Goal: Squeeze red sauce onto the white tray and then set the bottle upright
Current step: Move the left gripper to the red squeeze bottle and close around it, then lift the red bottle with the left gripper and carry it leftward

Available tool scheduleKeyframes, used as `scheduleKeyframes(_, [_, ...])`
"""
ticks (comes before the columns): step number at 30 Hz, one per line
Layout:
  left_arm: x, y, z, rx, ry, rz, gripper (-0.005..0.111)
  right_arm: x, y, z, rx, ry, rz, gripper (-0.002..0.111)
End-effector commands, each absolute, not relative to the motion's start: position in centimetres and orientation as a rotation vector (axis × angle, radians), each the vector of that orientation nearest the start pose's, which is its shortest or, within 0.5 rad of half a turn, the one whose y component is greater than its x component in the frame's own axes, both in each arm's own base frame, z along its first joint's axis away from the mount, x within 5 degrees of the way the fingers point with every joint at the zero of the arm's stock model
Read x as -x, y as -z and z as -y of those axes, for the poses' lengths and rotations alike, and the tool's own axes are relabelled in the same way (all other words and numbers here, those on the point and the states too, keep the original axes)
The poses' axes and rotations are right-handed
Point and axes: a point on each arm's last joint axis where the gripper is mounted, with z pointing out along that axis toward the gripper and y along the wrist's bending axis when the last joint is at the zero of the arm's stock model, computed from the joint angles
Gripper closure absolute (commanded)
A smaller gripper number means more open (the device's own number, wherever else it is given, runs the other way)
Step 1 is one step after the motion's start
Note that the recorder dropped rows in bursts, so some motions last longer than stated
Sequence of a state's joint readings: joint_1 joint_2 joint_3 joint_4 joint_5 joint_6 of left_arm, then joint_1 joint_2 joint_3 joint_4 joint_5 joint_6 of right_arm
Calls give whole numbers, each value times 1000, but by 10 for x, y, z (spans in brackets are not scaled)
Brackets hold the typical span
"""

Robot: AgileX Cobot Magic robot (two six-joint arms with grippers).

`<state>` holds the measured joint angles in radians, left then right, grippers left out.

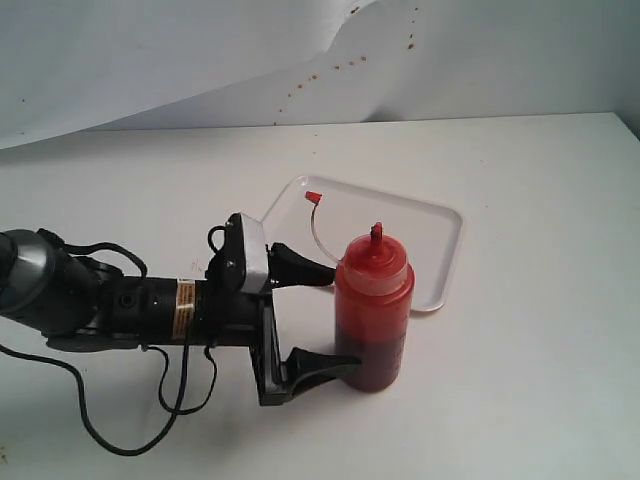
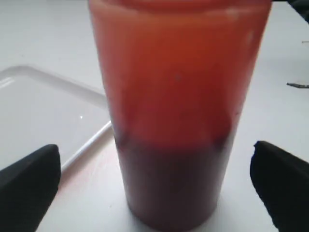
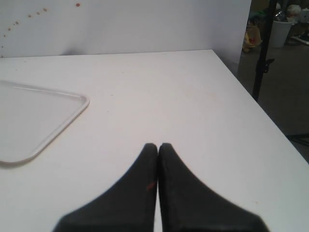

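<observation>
Standing upright on the bench at the tray's 6 o'clock edge, the bottle sits untouched between the left tool's wide-open jaws, likely to stand unaided; the right tool is closed, empty.

probably a lab, white table, paper backdrop

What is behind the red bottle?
The white tray lies on the table behind the bottle. The bottle hides part of the tray's near edge, so what lies there cannot be seen.
</observation>
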<state>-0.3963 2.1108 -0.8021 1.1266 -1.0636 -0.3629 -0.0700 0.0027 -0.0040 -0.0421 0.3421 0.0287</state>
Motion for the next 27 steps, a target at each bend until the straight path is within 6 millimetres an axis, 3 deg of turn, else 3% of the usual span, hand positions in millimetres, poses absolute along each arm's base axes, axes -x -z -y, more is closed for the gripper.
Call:
scheduleKeyframes(1, [-278, -83, 197, -1299, 904, -1637, 3, -53, -182, 5, -68, 64, -1824, 108])
scheduleKeyframes(7, [-288, -84, 200, -1311, 942, -1752, 3, -53, -182, 5, -68, 64, -1824, 108])
scheduleKeyframes(18, [-294, -90, 208, -1342, 963, -1733, 3, -53, -182, 5, -68, 64, -1824, 108])
scheduleKeyframes(27, [-293, -70, 235, -1435, 838, -1820, 3, -53, -182, 5, -68, 64, -1824, 108])
